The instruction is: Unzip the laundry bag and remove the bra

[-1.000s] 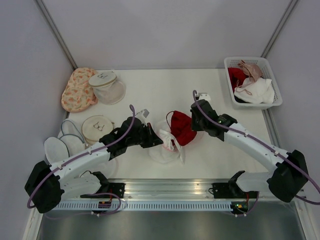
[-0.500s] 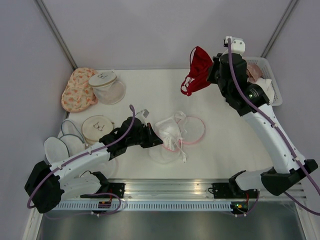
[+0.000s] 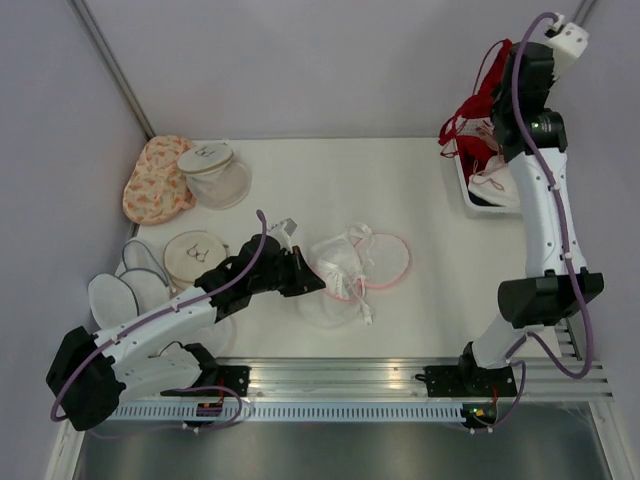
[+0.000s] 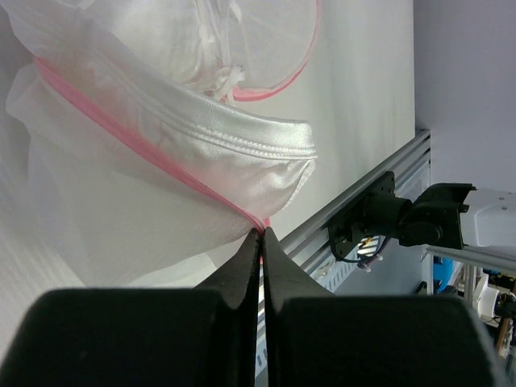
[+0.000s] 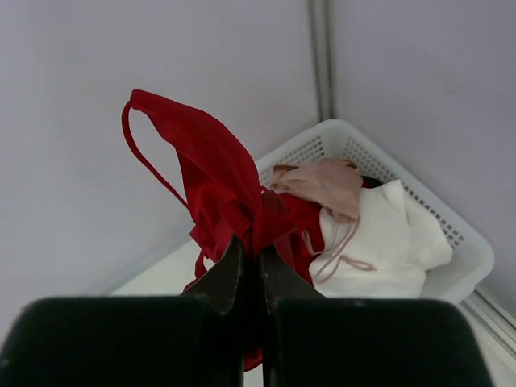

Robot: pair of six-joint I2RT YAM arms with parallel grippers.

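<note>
The laundry bag (image 3: 352, 266), white mesh with a pink rim, lies open and slack in the middle of the table. My left gripper (image 3: 306, 280) is shut on its pink rim; the left wrist view shows the tips (image 4: 260, 234) pinching the rim with the bag (image 4: 153, 153) spread beyond them. My right gripper (image 3: 503, 82) is raised high at the back right, shut on a red bra (image 3: 470, 112) that hangs over the white basket (image 3: 462, 188). The right wrist view shows the gripper (image 5: 251, 248) clamping the bunched bra (image 5: 211, 179).
The basket (image 5: 474, 251) holds pink and white garments. An orange floral pouch (image 3: 155, 180) and a clear mesh dome with a white top (image 3: 215, 170) sit at the back left. A round flat bag (image 3: 193, 256) and white mesh bags (image 3: 125, 287) lie at the left.
My right arm lifted the red bra out of the bag and swung it up and back to the right, over the basket. My left gripper has kept its hold on the bag.
</note>
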